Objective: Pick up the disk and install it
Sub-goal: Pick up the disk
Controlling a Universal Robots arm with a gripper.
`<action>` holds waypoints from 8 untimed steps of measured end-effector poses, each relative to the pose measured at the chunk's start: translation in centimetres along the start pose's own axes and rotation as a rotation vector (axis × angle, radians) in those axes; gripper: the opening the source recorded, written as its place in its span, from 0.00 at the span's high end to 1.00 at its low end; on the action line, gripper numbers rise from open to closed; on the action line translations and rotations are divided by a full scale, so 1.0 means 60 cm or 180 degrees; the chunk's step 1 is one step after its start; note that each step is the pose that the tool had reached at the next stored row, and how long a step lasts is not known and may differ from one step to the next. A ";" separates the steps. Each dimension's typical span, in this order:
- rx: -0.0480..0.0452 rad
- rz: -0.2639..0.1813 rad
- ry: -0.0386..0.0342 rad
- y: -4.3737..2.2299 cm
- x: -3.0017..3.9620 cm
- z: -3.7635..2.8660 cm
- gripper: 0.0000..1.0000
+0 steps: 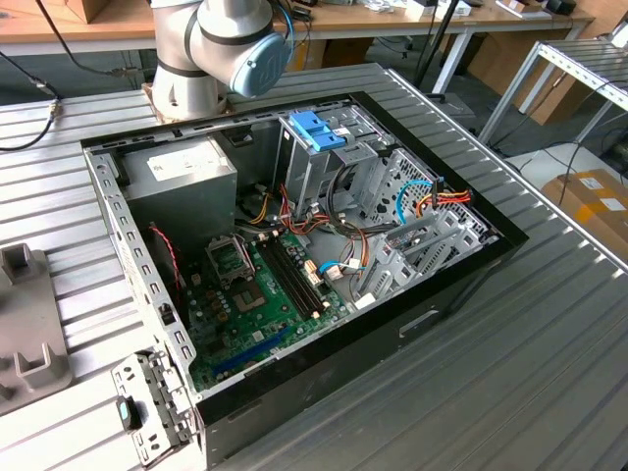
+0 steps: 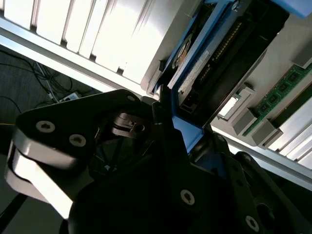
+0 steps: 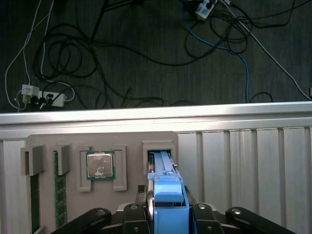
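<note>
The disk (image 3: 165,187) is seen edge-on in the first wrist view, with its light-blue carrier rail toward the camera. Its far end is at a slot (image 3: 159,145) of a grey parts holder (image 3: 131,141); I cannot tell whether it still sits in the slot. My gripper (image 3: 167,208) is shut on the disk, one black finger pressed against each side. In the second wrist view the disk (image 2: 209,53) shows its grey body, white label and blue rail, rising out of the gripper (image 2: 179,132).
The open computer case (image 1: 294,245) lies on the ribbed metal table (image 1: 530,353), with a bare blue bracket (image 1: 316,130) atop its drive cage. The holder also carries a processor chip (image 3: 100,165) and memory sticks (image 3: 59,187). Cables lie on the floor beyond the table edge (image 3: 146,114).
</note>
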State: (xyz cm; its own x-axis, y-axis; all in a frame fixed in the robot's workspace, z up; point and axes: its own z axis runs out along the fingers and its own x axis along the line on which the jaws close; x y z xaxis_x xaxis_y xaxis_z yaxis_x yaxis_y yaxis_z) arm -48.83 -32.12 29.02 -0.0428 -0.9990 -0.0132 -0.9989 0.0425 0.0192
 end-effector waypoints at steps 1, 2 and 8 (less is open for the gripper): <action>0.0000 0.0000 0.0000 0.000 0.000 0.000 0.63; 0.0000 0.0000 0.0000 0.000 0.000 0.000 0.63; 0.0000 0.0000 0.0000 0.000 0.000 0.000 0.63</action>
State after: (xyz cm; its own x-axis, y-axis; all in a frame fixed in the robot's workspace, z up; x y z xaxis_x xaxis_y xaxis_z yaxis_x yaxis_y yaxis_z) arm -48.83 -32.12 28.99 -0.0428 -0.9990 -0.0133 -0.9989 0.0426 0.0192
